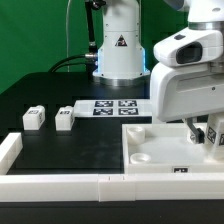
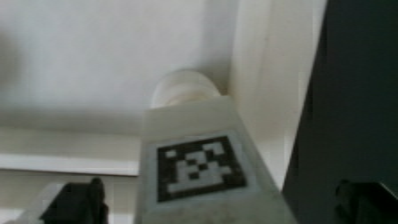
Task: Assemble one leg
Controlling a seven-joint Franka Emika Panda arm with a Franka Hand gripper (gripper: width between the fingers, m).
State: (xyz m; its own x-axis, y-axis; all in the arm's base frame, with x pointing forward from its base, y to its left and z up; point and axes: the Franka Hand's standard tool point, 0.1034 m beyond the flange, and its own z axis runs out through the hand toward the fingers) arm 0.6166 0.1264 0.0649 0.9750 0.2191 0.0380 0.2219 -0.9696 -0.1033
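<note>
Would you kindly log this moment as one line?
gripper: open, straddling leg | leg: on square panel, near rim | other legs: two, on table

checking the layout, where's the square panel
The square panel lies in the exterior view's lower right, nearer the camera than the marker board, under the hand.

No readable letters or numbers. Square black-and-white tags mark the marker board (image 1: 113, 105), a leg (image 1: 33, 118) and a second leg (image 1: 64, 118) to the exterior view's left of it, and the wrist view's leg (image 2: 199, 150).
</note>
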